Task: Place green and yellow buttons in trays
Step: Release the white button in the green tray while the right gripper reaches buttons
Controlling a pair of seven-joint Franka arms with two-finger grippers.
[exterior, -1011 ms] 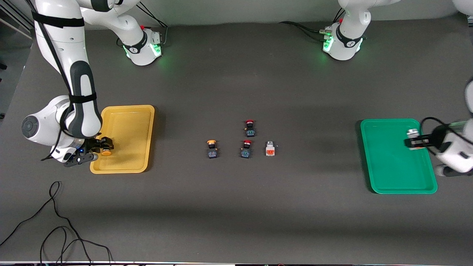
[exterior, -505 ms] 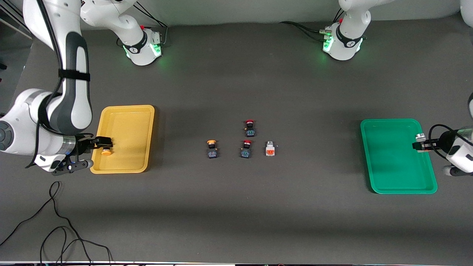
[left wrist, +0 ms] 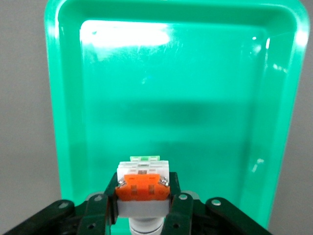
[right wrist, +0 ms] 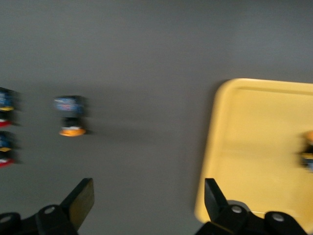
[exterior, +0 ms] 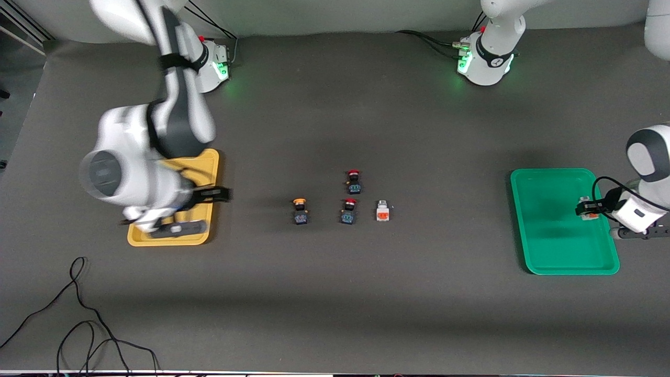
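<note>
While L gripper (left wrist: 143, 208) clamps white button (left wrist: 142, 177) over green tray (exterior: 528, 220) | R gripper (right wrist: 146, 196) spread, empty

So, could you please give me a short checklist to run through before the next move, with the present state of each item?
1. Left hand shut on the white button: ok.
2. White button over the green tray, inside its rim: ok.
3. Green tray floor under the button bare in the left wrist view: ok.
4. Right hand open and holding nothing: ok.
5. One yellow-capped button lying in the yellow tray: ok.
6. Second yellow-capped button and second white button in trays: not ok, both on the table.
</note>
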